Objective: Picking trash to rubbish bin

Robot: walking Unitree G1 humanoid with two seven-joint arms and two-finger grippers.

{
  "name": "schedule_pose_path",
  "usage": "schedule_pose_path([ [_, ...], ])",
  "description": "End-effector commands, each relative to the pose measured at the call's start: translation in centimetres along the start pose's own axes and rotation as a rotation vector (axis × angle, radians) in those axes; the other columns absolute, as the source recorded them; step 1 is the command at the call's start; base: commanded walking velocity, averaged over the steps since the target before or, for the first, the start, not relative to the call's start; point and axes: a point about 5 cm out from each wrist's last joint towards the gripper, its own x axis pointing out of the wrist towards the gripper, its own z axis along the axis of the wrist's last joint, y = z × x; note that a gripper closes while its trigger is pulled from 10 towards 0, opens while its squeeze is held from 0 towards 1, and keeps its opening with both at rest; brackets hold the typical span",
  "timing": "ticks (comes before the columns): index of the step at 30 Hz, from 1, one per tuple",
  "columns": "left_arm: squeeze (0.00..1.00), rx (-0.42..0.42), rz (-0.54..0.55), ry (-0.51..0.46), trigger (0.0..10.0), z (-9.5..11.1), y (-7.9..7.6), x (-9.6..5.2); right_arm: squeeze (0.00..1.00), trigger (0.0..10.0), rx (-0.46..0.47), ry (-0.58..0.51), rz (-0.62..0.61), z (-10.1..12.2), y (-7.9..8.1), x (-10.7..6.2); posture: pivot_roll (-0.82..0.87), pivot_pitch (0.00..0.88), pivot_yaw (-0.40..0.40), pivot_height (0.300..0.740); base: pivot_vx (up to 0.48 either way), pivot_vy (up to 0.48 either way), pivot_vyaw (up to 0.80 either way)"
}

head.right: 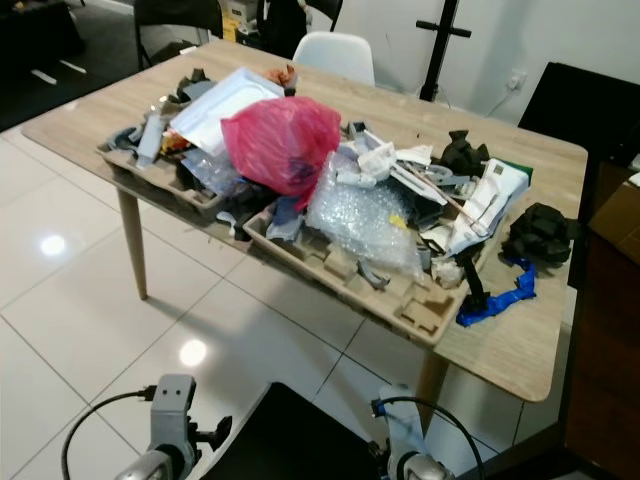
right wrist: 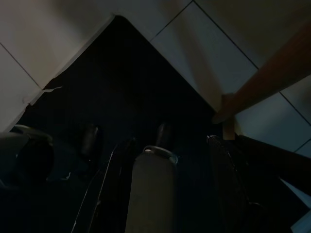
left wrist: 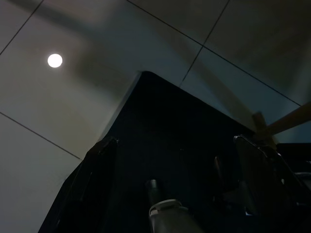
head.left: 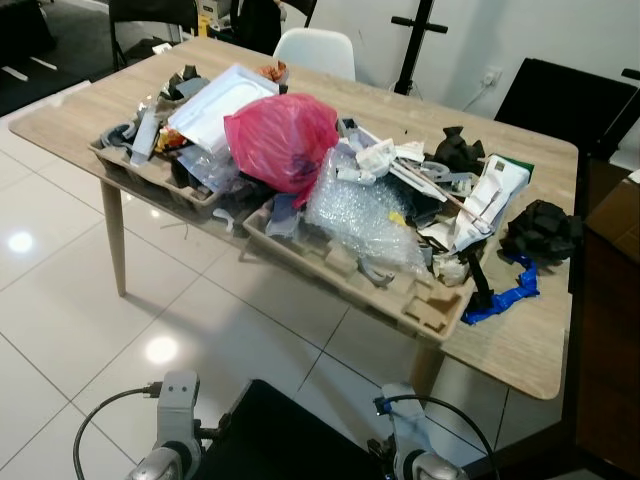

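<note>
Standing back from wooden worktop (head.left: 545, 345), both arms low at the bottom of the eye views, nothing reached for yet

Trash heaped mid-worktop: two moulded pulp trays (head.left: 330, 262) set end to end along the near edge, near one overhanging the edge slightly, so likely to tip if pulled carelessly. Red plastic bag (head.left: 281, 138) sitting on top of the pile, highest and most exposed, hence judged the easiest first pick. Bubble wrap (head.left: 362, 212) slumped just beside it in the near tray. Blue tape scrap (head.left: 505, 296) lying loose on the bare wood, apart from the trays; crumpled black wad (head.left: 541, 230) near the far right corner

Left hand (left wrist: 177, 170) pointed down over a dark surface and pale floor tiles (head.left: 60, 300); fingers (left wrist: 99, 170) spread apart, holding nothing. Right hand (right wrist: 165, 179) likewise pointed down, fingers apart and empty, though view is dim and this is only probable

Dark shape (head.left: 290, 430) between the arms possibly the bin; cannot confirm
</note>
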Motion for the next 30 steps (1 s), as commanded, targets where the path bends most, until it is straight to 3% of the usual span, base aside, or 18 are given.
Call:
schedule_pose_path([
  [1,0.0,-0.008,-0.005,0.038,10.0,-0.99,-0.06,-0.29,0.0,10.0,0.017,0.025,-0.003,-0.88,0.01,-0.19,0.01,0.126,0.006,0.74,0.0,0.0,0.0],
  [8,0.0,0.001,-0.021,0.04,10.0,-0.89,-0.23,-0.21,0.0,10.0,0.02,0.027,-0.005,-0.93,-0.13,-0.22,0.01,0.127,0.006,0.74,0.0,0.0,0.0],
  [14,0.0,-0.001,-0.018,0.037,10.0,-0.93,-0.33,-0.22,0.0,10.0,0.02,0.028,-0.005,-1.0,-0.24,-0.27,0.01,0.132,0.003,0.74,0.0,-0.445,0.0],
  [30,0.0,-0.024,0.003,0.026,10.0,-0.9,0.04,-0.37,0.0,10.0,0.01,0.012,0.021,-0.45,-0.17,-0.16,0.0,0.134,-0.003,0.74,0.0,0.0,0.0],
])
